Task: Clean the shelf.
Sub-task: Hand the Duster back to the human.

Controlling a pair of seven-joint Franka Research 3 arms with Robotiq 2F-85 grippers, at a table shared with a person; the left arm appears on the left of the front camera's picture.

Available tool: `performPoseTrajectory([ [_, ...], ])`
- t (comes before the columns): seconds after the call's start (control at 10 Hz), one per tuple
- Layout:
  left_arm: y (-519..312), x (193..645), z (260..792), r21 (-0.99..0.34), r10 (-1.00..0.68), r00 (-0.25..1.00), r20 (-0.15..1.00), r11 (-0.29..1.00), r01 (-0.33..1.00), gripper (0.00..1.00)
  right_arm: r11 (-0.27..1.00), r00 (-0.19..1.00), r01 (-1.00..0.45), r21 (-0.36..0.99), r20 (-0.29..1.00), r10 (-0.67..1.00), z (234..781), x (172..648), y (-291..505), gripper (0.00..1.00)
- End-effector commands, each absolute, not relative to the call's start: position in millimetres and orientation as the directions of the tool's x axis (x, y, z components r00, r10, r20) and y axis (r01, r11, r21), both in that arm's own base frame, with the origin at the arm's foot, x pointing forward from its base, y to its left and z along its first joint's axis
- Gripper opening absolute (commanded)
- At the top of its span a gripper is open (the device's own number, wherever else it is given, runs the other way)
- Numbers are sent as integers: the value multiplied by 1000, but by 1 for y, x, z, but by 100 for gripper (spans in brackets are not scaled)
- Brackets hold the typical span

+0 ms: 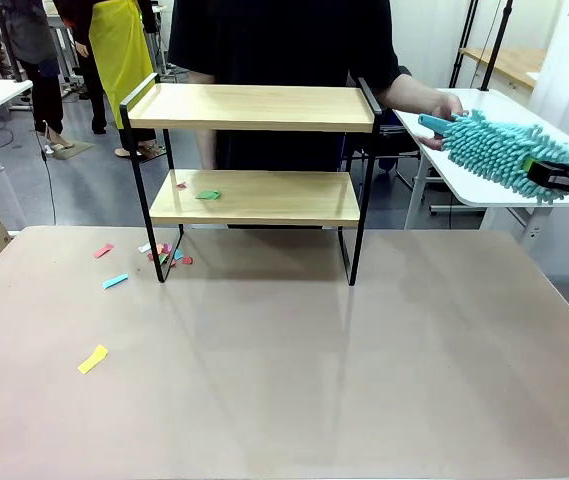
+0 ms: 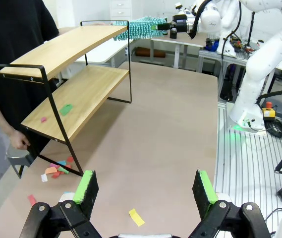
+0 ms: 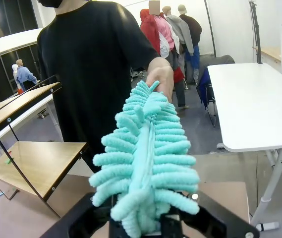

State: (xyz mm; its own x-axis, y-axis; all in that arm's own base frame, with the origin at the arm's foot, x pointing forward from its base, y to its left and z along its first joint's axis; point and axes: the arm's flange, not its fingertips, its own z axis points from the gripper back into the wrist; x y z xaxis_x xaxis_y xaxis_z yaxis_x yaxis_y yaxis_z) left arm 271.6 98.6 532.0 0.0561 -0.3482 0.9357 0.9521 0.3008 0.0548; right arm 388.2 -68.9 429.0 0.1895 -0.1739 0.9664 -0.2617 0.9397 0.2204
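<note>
Right tool [image 1: 549, 176] clenched on teal duster [image 1: 499, 146], person's hand [image 1: 434, 105] holding its far end, left tool [image 2: 144, 191] released, shelf [image 2: 69, 74] ahead, paper scraps [image 2: 56, 170] beneath it

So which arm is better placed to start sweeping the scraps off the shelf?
The right. Its gripper is shut on the teal duster, beside the shelf, though the person's hand is on the handle end. The left gripper is open and empty over the table.
</note>
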Motion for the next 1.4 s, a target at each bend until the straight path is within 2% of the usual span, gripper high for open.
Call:
performPoseTrajectory([
  [0.0,98,274,533,74,-335,31,942,295,953,100,939,193,-258,226,965,-179,429,388,-69,16],
  [0.6,98,274,533,74,-335,31,942,295,953,100,939,193,-258,226,965,-179,429,388,-69,16],
  [0.7,98,274,533,74,-335,31,942,295,953,100,939,190,-262,221,966,-174,429,388,-69,69],
  [0.8,98,274,533,74,-335,31,942,295,953,100,941,189,-239,239,962,-196,433,388,-71,72],
  [0.9,98,274,533,74,-335,31,942,295,953,100,939,186,-244,243,962,-201,437,385,-73,100],
  [1.1,98,274,533,74,-335,31,942,295,953,100,919,181,-292,267,958,-221,451,379,-79,100],
  [1.2,98,274,533,74,-335,31,942,295,953,100,912,139,-289,292,955,-261,472,376,-87,96],
  [1.3,98,274,533,74,-335,31,942,295,953,100,902,88,-292,317,949,-304,494,374,-96,100],
])
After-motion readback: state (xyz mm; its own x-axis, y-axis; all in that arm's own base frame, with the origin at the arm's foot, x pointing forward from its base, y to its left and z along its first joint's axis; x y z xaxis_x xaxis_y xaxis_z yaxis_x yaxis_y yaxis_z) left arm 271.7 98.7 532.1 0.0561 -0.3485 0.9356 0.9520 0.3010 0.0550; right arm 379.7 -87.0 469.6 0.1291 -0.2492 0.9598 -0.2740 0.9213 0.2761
